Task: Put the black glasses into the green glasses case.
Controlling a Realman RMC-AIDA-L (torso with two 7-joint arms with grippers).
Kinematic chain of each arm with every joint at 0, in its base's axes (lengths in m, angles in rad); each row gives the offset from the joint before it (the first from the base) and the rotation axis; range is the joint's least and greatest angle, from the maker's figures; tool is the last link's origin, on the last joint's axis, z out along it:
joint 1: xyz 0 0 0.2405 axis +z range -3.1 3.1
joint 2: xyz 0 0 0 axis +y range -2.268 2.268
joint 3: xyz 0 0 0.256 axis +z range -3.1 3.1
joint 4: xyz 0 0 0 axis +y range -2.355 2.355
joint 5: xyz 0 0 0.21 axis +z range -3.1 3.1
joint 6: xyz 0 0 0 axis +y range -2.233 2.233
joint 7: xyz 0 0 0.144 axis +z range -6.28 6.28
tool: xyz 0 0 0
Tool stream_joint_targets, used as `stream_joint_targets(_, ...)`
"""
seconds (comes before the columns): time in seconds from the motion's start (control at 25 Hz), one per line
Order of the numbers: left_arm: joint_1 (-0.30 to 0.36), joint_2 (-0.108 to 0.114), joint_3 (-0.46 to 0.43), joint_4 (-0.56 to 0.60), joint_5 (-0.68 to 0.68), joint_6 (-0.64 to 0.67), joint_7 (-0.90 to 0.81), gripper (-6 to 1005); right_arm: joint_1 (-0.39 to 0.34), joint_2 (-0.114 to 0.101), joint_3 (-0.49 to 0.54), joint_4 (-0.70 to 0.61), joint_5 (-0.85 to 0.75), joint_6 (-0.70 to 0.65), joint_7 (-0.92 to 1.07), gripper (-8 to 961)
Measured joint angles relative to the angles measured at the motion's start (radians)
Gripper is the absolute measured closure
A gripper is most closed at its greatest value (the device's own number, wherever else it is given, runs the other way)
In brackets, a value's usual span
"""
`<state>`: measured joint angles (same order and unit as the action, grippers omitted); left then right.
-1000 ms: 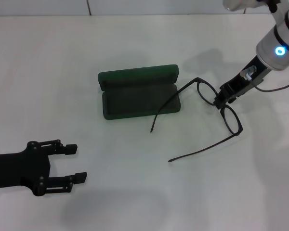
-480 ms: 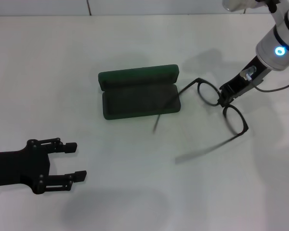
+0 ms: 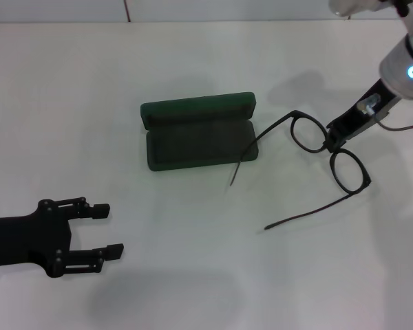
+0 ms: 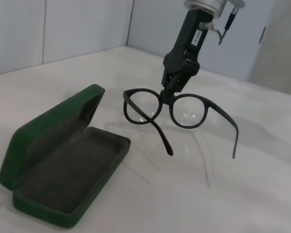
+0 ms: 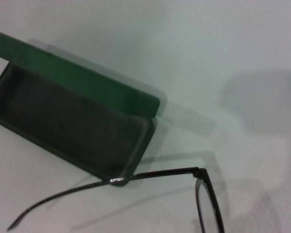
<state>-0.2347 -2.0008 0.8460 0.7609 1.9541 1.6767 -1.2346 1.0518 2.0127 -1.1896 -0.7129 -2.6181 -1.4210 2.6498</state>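
Observation:
The green glasses case point(image 3: 198, 130) lies open on the white table, lid up at the far side; it also shows in the left wrist view point(image 4: 63, 165) and the right wrist view point(image 5: 72, 116). My right gripper point(image 3: 330, 144) is shut on the bridge of the black glasses point(image 3: 349, 170) and holds them just above the table, to the right of the case. Their temple arms are unfolded, and one reaches toward the case's right end. The left wrist view shows the gripper point(image 4: 169, 92) pinching the glasses point(image 4: 186, 110). One temple arm point(image 5: 155, 174) shows in the right wrist view. My left gripper point(image 3: 107, 230) is open and parked at the lower left.
The white table point(image 3: 193, 261) carries nothing else. A grey wall point(image 4: 87, 24) stands behind the table's far edge.
My right gripper has lifted the glasses and carried them to the right, away from the case. The far temple arm still crosses the case's right end. The left arm has not moved.

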Motion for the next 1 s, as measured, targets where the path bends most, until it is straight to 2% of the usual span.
stream_joint_targets(0.16,0.001,-0.004,-0.002,0.000,-0.001,0.021,-0.016,328,-0.058,-0.013,0.039,-0.097,0.018,-0.077,-0.020,903)
stream_joint_targets(0.32,0.008,-0.013,-0.004,0.000,-0.008,0.028,-0.041,333,-0.115,-0.029,0.167,-0.166,0.064,-0.133,-0.095,903)
stream_joint_targets(0.44,0.007,-0.018,-0.003,0.000,-0.007,0.028,-0.044,336,-0.163,-0.042,0.253,-0.193,0.147,-0.126,-0.184,902)
stream_joint_targets(0.48,-0.004,-0.038,0.005,0.000,-0.001,0.033,-0.049,337,-0.177,-0.045,0.266,-0.197,0.182,-0.115,-0.210,902)
stream_joint_targets(0.56,-0.012,-0.049,0.008,-0.001,-0.002,0.046,-0.054,339,-0.205,-0.048,0.284,-0.199,0.257,-0.085,-0.270,902)
stream_joint_targets(0.76,-0.074,-0.084,0.008,-0.052,-0.011,0.092,-0.070,345,-0.248,-0.042,0.293,-0.191,0.403,-0.022,-0.377,903)
stream_joint_targets(1.0,-0.236,-0.087,0.008,-0.283,-0.013,0.095,-0.021,352,-0.250,-0.003,0.289,-0.148,0.469,0.039,-0.483,902)
